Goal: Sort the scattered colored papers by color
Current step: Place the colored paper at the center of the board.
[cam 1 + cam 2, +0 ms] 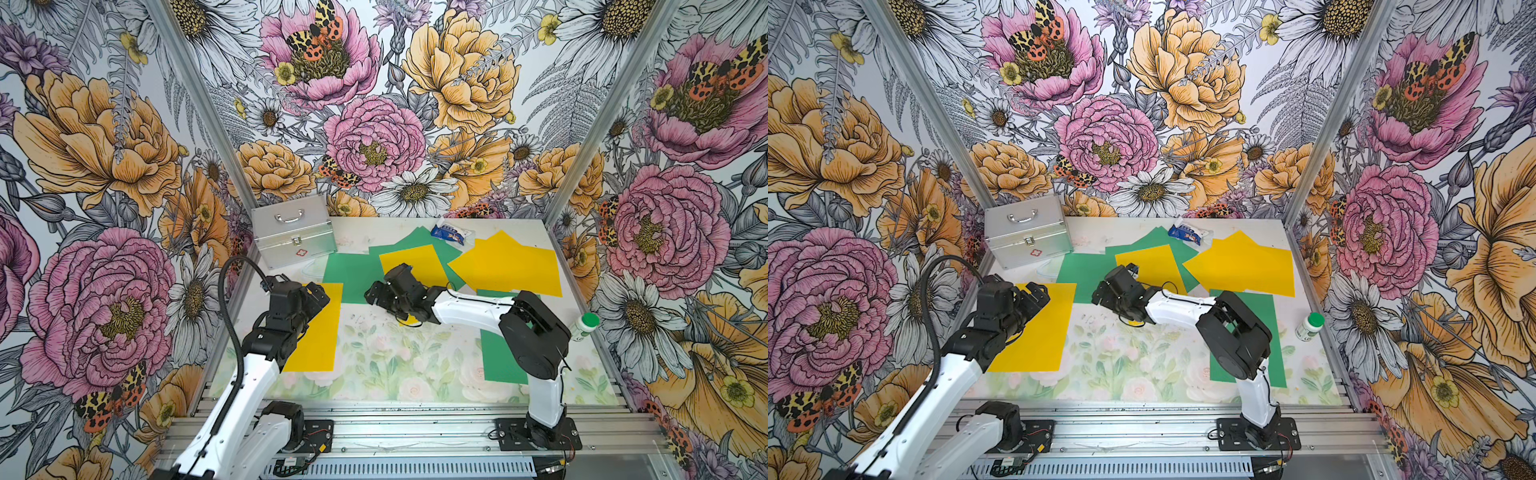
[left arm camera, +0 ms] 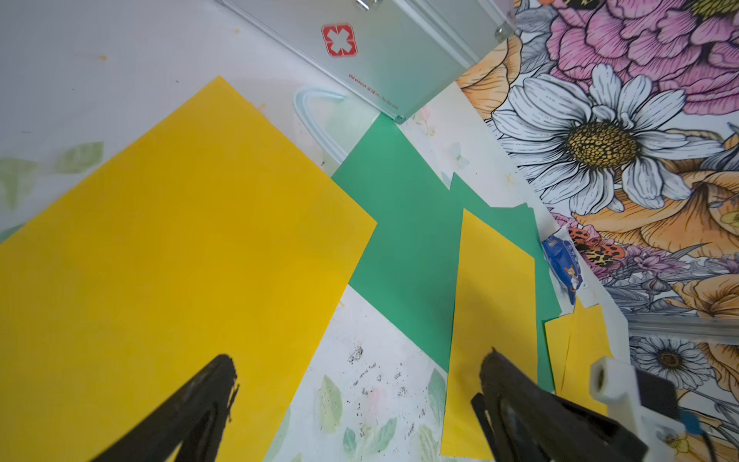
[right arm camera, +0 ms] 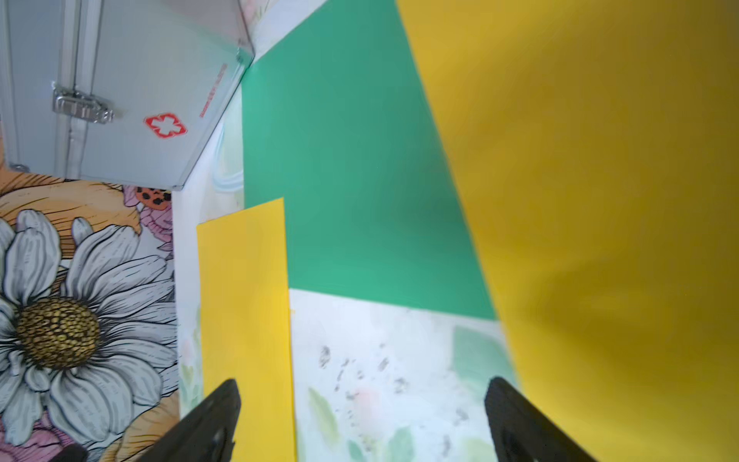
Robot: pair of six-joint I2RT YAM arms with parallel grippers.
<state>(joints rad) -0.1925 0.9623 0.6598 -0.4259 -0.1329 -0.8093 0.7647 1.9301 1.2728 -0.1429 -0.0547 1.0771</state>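
Both arms' jaws stand spread and empty, the right's hanging beside the thin rectangular yellow paper sheet (image 1: 419, 262) overlapping green paper sheets (image 1: 347, 276) on the worktop (image 1: 395, 353), probably to carry it to the left-side yellow sheet (image 1: 322, 332).

Two overhead views, two wrist views, one table (image 1: 374, 345).
Both top views look down from above the near edge toward the far wall, covering the whole surface. The left wrist camera, low and close, faces far and right; the right wrist camera faces left. Both wrist views share the metal case (image 2: 400, 60) and the green sheet (image 2: 404, 240) beside it.
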